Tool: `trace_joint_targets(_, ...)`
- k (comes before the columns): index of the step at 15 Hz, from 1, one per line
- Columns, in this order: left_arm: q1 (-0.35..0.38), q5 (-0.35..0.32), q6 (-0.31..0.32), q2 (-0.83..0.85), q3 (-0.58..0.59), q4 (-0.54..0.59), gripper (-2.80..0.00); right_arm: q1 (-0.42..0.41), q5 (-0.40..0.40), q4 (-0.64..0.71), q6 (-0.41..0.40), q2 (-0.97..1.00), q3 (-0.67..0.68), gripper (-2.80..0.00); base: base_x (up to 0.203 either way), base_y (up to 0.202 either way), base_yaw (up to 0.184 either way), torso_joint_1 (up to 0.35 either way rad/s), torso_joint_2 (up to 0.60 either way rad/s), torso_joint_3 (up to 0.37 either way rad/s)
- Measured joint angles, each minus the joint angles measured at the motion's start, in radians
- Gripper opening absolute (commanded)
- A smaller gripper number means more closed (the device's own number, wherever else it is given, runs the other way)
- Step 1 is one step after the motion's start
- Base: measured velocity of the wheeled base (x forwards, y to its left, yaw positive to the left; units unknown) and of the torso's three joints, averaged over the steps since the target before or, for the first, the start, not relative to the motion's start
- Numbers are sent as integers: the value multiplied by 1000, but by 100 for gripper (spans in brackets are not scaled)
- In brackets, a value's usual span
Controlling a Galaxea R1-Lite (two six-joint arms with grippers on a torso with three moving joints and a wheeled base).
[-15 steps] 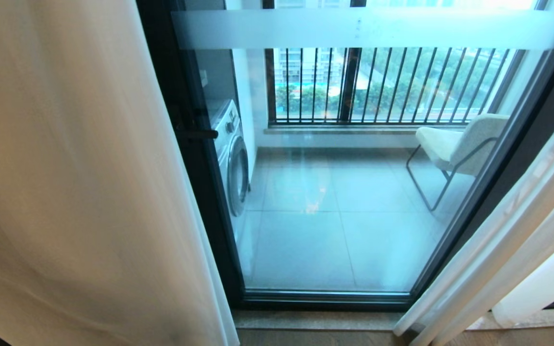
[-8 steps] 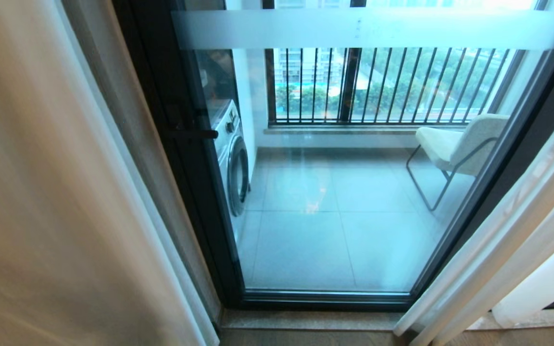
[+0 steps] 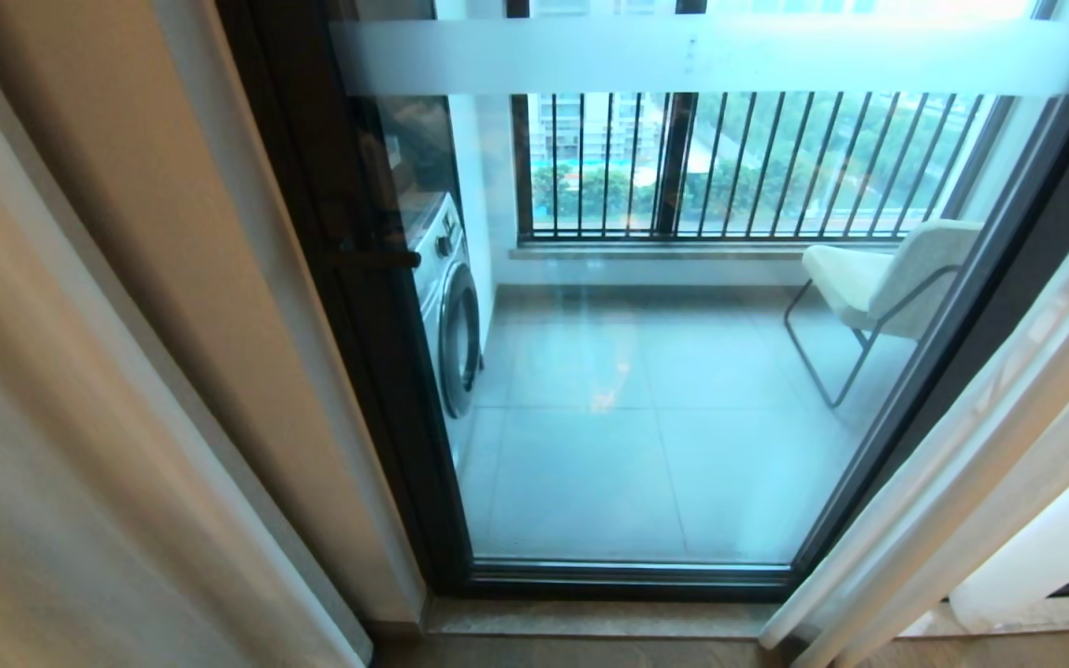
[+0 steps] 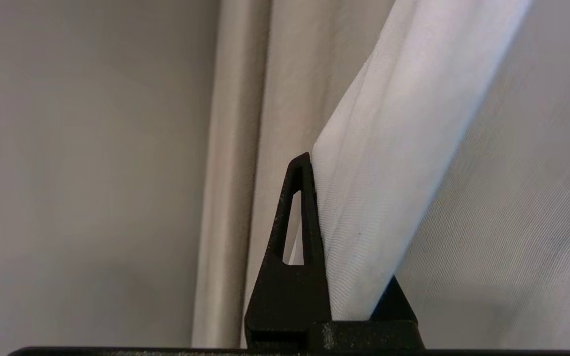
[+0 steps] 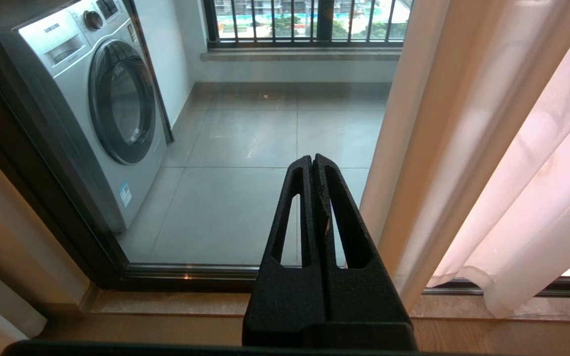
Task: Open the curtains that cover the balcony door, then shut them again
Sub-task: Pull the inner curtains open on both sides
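Head view shows the balcony door (image 3: 664, 325) uncovered across its glass, its black frame running down the left and along the near floor edge, a frosted band across the far top. The curtains (image 3: 52, 482) stand parted: one sheer panel is bunched at the near left, beside a tan strip of wall that lies between it and the door frame; the other panel hangs at the right edge. Through the glass a washing machine (image 3: 446, 306) stands on the left of the balcony, a pale chair (image 3: 878, 278) on the right, and a black railing (image 3: 739, 162) at the far side.

Left wrist view shows the left gripper (image 4: 337, 237) with its jaws clamped on a fold of the sheer left panel; the white cloth rises from between them and hides one finger.

Right wrist view shows the right gripper (image 5: 313, 163) with jaws pressed together and holding nothing, low before the door's glass, the right sheer panel just beside it on the right, not touching.
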Motion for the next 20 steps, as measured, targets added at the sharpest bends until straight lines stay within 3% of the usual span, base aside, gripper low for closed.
trace_joint_targets(7, 3, 0, 5, 26, -5, -3, -280, 0, 0, 0, 0, 0, 0, -280, 0, 0, 0, 0, 0, 0)
trace_joint_targets(13, -33, 5, 6, -61, 26, 6, -280, 0, 0, 0, 0, 0, 0, -280, 0, 0, 0, 0, 0, 0)
trace_joint_targets(20, -167, 19, 9, -355, 377, -5, -280, 0, 0, 0, 0, 0, 0, -280, 0, 0, 0, 0, 0, 0)
